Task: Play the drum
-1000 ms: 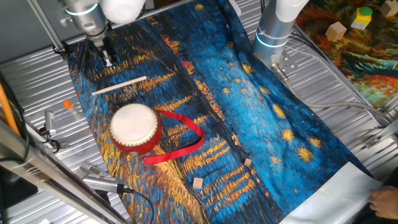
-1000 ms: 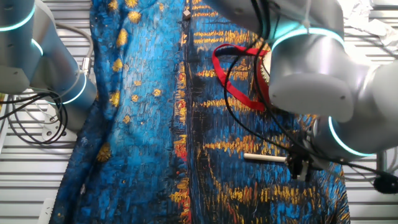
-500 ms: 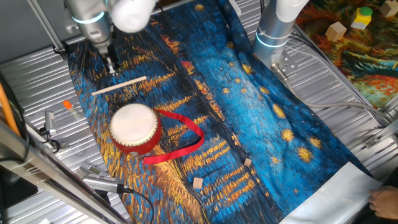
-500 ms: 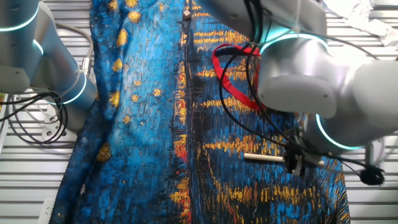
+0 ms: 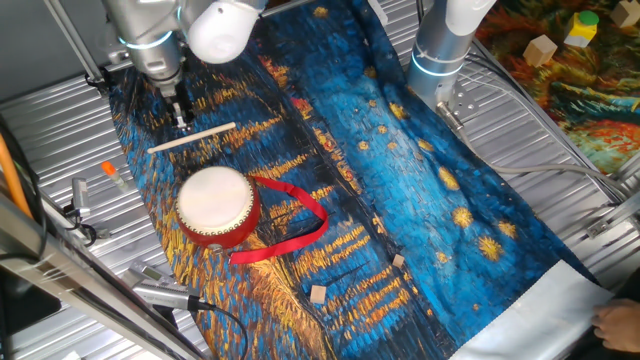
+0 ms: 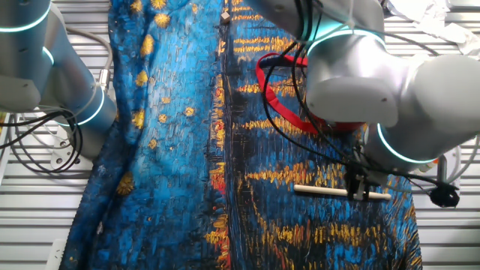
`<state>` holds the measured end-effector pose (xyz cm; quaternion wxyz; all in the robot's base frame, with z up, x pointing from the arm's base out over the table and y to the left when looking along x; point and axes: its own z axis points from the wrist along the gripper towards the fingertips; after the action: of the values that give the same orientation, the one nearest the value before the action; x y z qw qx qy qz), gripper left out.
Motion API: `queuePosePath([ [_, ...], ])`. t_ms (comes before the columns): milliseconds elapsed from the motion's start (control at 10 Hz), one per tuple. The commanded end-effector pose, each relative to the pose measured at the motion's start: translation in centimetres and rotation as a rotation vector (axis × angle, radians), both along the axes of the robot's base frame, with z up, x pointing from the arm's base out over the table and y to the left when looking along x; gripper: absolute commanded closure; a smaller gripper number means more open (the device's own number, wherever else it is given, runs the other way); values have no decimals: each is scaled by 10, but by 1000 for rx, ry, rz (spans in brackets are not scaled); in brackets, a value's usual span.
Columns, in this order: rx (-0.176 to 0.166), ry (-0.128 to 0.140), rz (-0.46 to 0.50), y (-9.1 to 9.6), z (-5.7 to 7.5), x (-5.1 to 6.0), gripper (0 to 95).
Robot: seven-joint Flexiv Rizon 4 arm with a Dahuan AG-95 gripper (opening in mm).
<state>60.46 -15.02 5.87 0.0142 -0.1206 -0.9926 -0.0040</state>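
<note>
The drum [image 5: 214,203] stands on the painted cloth at the front left, with its cream skin up, a red side and a red ribbon [image 5: 298,226] trailing to its right. A thin pale wooden stick [image 5: 192,137] lies on the cloth just behind the drum. My gripper [image 5: 182,122] points down right over the stick's middle, with the fingers a narrow gap apart and nothing in them. In the other fixed view the gripper [image 6: 360,192] sits at the stick [image 6: 319,190], and my arm hides most of the drum, leaving only the ribbon [image 6: 274,100] in sight.
A second arm's base [image 5: 440,52] stands at the cloth's far edge; it also shows in the other fixed view [image 6: 52,71]. Two small wooden blocks [image 5: 318,293] [image 5: 398,262] lie near the front. An orange-tipped item [image 5: 110,171] lies on the metal table at the left.
My gripper has moved down and toward the stick and now hangs right over its middle. The drum, ribbon and stick have not moved.
</note>
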Motion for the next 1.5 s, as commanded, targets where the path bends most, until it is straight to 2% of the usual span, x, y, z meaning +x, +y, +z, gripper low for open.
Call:
queuePosePath([
  [100,-17,-10,-7,-1,-1,0,950],
  [200,-14,-13,21,-1,-1,0,950],
  [500,-10,3,22,0,-1,1,950],
  [600,-14,-2,13,0,-1,1,950],
  [700,-13,18,1,0,-1,1,950],
  [800,-14,27,-7,0,-1,1,950],
  [1100,-7,37,71,0,-1,1,950],
  [1300,-11,59,110,0,-1,1,950],
  [1400,4,76,119,0,-1,1,950],
  [1500,8,74,122,0,-1,1,950],
])
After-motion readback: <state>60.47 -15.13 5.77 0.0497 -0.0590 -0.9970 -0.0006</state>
